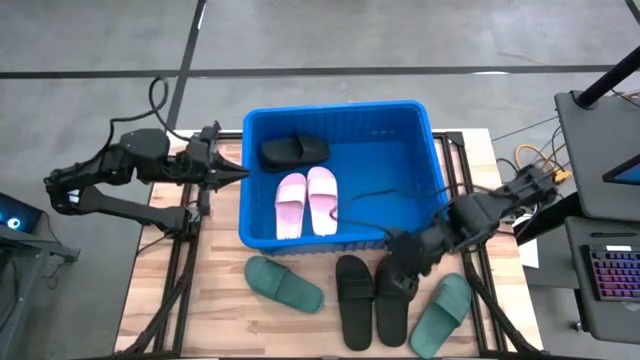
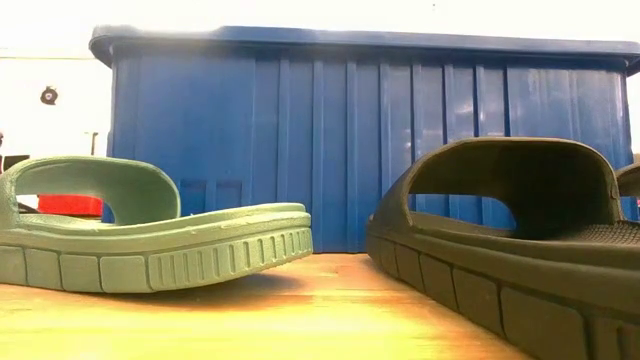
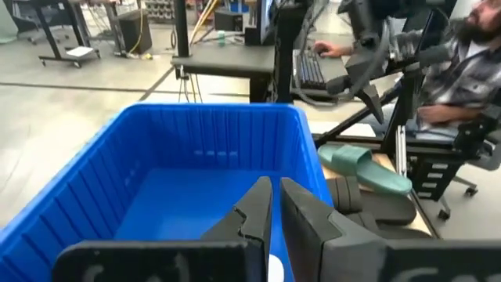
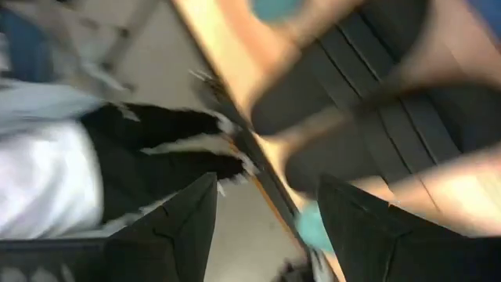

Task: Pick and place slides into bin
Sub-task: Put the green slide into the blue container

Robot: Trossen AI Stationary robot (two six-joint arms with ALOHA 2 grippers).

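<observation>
Slides: pale pink pair (image 1: 307, 202) and one black slide (image 1: 293, 150) inside the blue bin (image 1: 420, 195); two black slides (image 1: 373, 298) and two green slides (image 1: 285, 283) on the table (image 1: 220, 300) before it; right gripper (image 1: 404, 262), jaws spread, empty, over the right-hand black slide; step judged: reaching to pick; next: descend, close on the strap; left gripper (image 1: 236, 172) shut, empty, at the bin's left rim.

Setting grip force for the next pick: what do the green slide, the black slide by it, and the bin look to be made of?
Green slide: looks like matte moulded rubber or foam, with a thick ribbed sole edge in one piece with the strap.
Black slide: the same moulded build, dull finish, fine ridged footbed.
Bin: rigid blue plastic, slight sheen, ribbed walls, rolled rim.
</observation>
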